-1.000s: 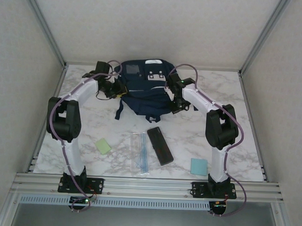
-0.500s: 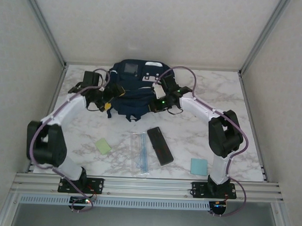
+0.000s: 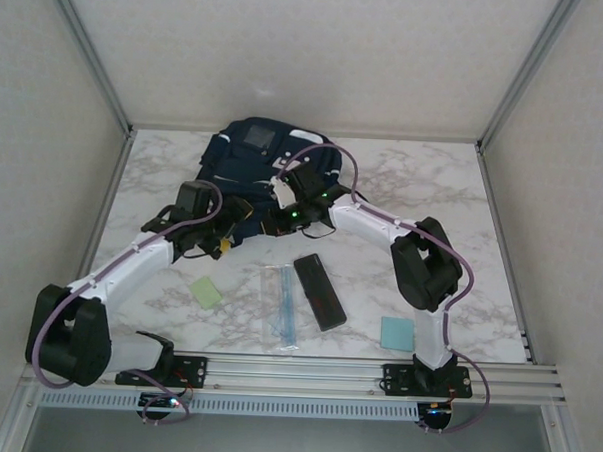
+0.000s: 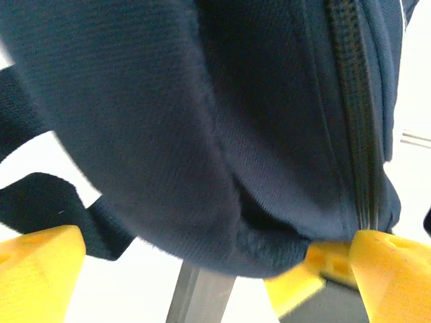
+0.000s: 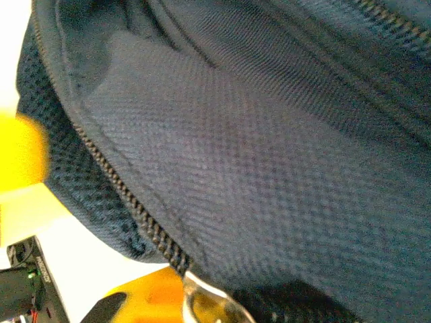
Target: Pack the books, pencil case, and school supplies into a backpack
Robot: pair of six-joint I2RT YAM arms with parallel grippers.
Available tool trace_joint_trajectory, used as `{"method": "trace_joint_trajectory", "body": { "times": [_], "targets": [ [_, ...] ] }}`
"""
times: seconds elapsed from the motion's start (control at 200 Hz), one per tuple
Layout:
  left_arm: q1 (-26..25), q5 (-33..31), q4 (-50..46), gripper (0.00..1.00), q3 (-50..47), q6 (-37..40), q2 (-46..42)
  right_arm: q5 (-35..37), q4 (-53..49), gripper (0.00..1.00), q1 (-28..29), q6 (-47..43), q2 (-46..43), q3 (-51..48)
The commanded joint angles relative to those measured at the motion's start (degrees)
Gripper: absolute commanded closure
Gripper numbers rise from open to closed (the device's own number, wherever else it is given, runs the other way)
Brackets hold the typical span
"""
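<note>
While the left fingers sit spread around the backpack edge and the right fingers may or may not be gripping, best pin the fabric before tugging the zipper pull

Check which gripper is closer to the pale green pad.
Left. The left gripper is just beyond the pale green pad, at the near edge of the backpack. The right gripper is also at the backpack, but farther to the pad's right.
</note>
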Motion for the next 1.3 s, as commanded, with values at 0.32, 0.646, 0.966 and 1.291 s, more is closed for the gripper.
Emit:
{"method": "trace_joint_trajectory", "body": {
  "times": [0.32, 0.646, 0.966, 1.291],
  "targets": [
    [0.23, -10.44, 6.40, 1.00, 2.95, 1.91, 4.70, 4.26, -25.40, 1.00, 1.84, -20.79, -0.13, 2.06],
    [3.34, -10.03, 0.74, 1.00, 0.47, 6.85, -4.11, 31.47, -36.64, 1.00, -4.70, -23.84, 4.64, 6.27],
    [7.19, -8.38, -3.53, 1.00, -0.77, 9.52, -8.17, 42.06, -27.20, 1.00, -13.76, -15.25, 7.84, 12.85],
    [9.09, -8.00, -4.44, 1.00, -1.50, 10.41, -10.35, 55.28, -13.59, 1.00, -14.08, -4.98, 8.20, 7.71]
  ]
}}
